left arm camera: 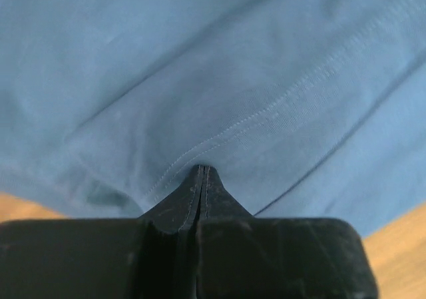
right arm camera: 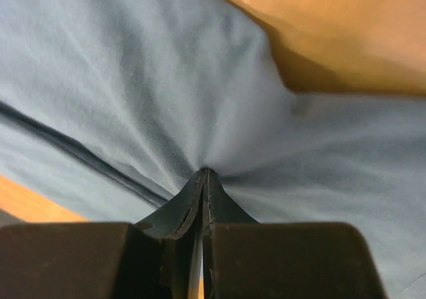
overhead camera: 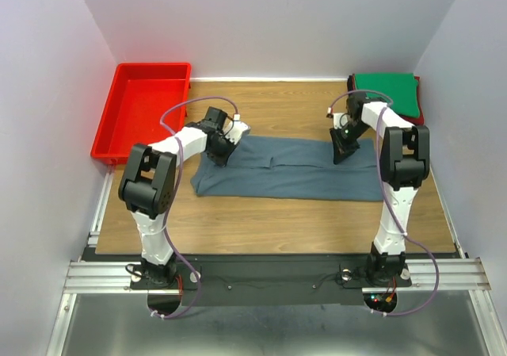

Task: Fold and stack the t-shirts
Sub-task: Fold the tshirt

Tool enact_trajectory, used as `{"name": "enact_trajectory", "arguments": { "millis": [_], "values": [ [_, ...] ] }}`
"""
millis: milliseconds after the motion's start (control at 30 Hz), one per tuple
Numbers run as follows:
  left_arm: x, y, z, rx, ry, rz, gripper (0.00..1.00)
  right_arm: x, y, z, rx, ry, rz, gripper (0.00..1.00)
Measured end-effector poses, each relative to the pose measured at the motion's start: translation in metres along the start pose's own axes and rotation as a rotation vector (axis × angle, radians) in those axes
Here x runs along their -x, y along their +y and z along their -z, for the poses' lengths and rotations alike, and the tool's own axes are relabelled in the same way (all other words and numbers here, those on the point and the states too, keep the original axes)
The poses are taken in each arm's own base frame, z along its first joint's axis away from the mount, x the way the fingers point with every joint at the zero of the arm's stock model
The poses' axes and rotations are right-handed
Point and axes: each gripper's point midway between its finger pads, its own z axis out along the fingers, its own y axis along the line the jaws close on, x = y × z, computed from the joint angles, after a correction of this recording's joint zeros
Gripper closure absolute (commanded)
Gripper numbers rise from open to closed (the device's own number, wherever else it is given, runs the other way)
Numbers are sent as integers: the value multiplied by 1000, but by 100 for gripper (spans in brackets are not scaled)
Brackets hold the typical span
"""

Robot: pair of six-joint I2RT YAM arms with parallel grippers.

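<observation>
A slate blue-grey t-shirt (overhead camera: 293, 170) lies folded into a long band across the middle of the wooden table. My left gripper (overhead camera: 221, 155) is down on its left end, jaws shut and pinching the cloth (left arm camera: 219, 92) at a stitched hem. My right gripper (overhead camera: 343, 153) is down near the right end, jaws shut on a bunched fold of the same shirt (right arm camera: 200, 106). A green t-shirt (overhead camera: 386, 90) lies folded at the back right, on top of a red one whose edge shows beneath it.
A red plastic tray (overhead camera: 142, 110) stands at the back left, partly off the table's edge. Bare wood shows in front of the shirt (overhead camera: 277, 221) and behind it. Grey walls close in on three sides.
</observation>
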Motion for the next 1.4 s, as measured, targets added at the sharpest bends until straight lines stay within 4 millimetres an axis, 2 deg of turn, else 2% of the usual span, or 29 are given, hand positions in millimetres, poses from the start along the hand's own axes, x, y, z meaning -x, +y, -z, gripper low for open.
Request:
{"name": "enact_trajectory", "arguments": {
  "millis": [133,233,333,367,433,500,567,633,700,800,867,933,1067,1233,1400],
  "values": [
    [21,23,-12,59,-8,9,100,-26,13,-2,43,57,-10,96],
    [59,56,-26,127,-40,-17,100,-55,38,-4,139,132,-15,95],
    [106,92,-41,200,-98,-54,100,-74,78,-5,275,199,23,87],
    [126,108,-43,235,-131,-69,100,-74,86,-4,300,202,33,83],
    [147,127,-43,271,-170,-83,100,-63,104,5,346,179,78,80],
    [158,138,-35,290,-197,-87,100,-41,110,18,352,107,127,80],
    [167,140,-18,293,-232,-82,100,-19,108,35,328,20,175,82],
    [171,135,-1,278,-263,-57,100,-9,104,48,303,-28,205,85],
    [173,123,20,248,-296,-14,100,-8,98,52,277,-35,217,89],
    [167,103,41,209,-314,55,100,-15,89,40,264,2,206,89],
    [158,90,46,177,-308,114,100,-23,85,29,266,43,194,90],
    [148,81,39,149,-286,167,100,-33,83,17,265,87,184,90],
    [108,68,6,107,-160,266,100,-50,84,3,262,152,180,90],
    [76,67,-30,102,-31,325,100,-72,92,-12,278,215,175,88],
    [96,81,-43,115,-42,332,100,-95,116,-18,353,278,144,78]
  ]
}}
